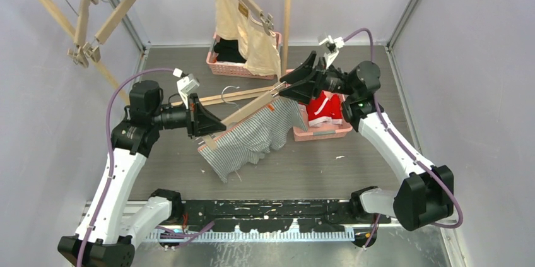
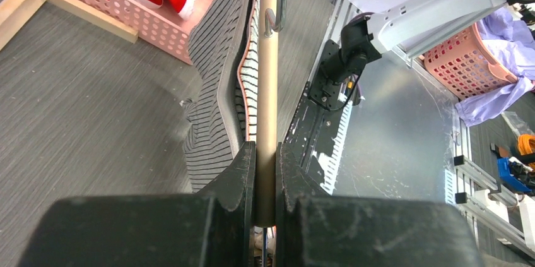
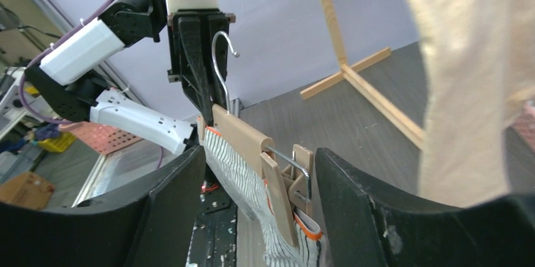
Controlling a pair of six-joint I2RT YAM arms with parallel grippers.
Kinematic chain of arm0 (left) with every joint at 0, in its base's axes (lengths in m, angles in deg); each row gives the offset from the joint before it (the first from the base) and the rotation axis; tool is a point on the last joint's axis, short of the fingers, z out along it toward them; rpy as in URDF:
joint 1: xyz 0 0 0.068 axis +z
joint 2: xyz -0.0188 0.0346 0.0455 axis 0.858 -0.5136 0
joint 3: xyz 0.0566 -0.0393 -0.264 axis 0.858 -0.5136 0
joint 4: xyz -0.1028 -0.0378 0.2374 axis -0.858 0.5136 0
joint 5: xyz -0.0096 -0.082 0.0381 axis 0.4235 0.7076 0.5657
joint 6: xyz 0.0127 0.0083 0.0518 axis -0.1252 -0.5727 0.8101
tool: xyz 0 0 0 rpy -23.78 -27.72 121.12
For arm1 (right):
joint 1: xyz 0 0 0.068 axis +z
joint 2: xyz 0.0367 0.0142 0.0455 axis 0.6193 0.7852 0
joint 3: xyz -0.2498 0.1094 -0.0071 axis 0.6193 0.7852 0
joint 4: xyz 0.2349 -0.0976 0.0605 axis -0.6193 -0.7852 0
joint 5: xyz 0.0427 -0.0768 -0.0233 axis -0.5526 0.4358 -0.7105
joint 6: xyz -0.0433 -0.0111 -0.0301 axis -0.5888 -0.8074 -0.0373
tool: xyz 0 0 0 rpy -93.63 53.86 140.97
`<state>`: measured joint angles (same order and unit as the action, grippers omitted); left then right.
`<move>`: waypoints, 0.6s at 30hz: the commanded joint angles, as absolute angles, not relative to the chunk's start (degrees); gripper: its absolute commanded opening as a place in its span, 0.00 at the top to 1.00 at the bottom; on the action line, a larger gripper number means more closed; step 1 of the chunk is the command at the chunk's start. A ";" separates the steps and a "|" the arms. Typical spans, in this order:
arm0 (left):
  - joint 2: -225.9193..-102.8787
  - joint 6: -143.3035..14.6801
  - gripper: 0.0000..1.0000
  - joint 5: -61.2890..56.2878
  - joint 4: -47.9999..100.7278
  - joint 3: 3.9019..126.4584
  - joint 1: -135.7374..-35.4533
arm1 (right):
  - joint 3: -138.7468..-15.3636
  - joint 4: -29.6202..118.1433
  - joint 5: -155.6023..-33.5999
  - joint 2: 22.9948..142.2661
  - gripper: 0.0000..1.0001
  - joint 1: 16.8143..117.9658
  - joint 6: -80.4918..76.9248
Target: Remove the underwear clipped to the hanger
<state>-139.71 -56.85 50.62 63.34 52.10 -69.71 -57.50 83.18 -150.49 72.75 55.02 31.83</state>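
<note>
We're clamping the left claw (image 2: 266,151) tight on the bar of the wooden hanger (image 1: 245,110), the right claw (image 3: 257,161) gaping wide around its clip end. The grey-and-white fine-striped underwear (image 1: 252,139) is hanging clipped beneath, rumpled, over the bench (image 1: 359,161) between both arms.

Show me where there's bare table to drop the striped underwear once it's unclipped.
Best is the bare strip between the striped underwear and the black rail at the near edge. A smaller patch lies back left, between the left claw and the rear pink basket. The middle is crowded: hanger, right claw, pink tray.
</note>
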 commanded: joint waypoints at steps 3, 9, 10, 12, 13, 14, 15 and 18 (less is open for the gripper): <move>-138.67 -58.76 1.00 53.75 58.14 52.12 -69.63 | -61.39 72.82 -148.12 73.95 0.32 58.89 22.59; -138.65 -59.39 1.00 53.74 56.91 51.31 -69.62 | -61.99 72.81 -148.36 74.41 0.46 59.25 22.64; -138.73 -59.41 1.00 53.75 56.87 51.17 -69.57 | -62.12 72.74 -148.47 74.49 0.52 59.27 22.68; -138.83 -59.41 1.00 53.79 56.83 50.90 -69.64 | -62.22 72.80 -148.33 74.53 0.59 59.24 22.67; -138.88 -59.41 1.00 53.95 56.78 50.78 -69.64 | -62.33 72.78 -148.19 74.50 0.60 59.34 22.69; -138.83 -59.37 1.00 54.12 56.77 50.64 -69.64 | -62.53 72.80 -148.14 74.57 0.60 59.34 22.78; -138.83 -59.26 1.00 54.26 56.77 50.52 -69.61 | -62.67 72.81 -148.11 74.65 0.61 59.33 22.81; -138.86 -59.38 1.00 54.23 56.79 50.11 -69.63 | -63.26 73.17 -148.16 75.00 0.84 59.44 23.07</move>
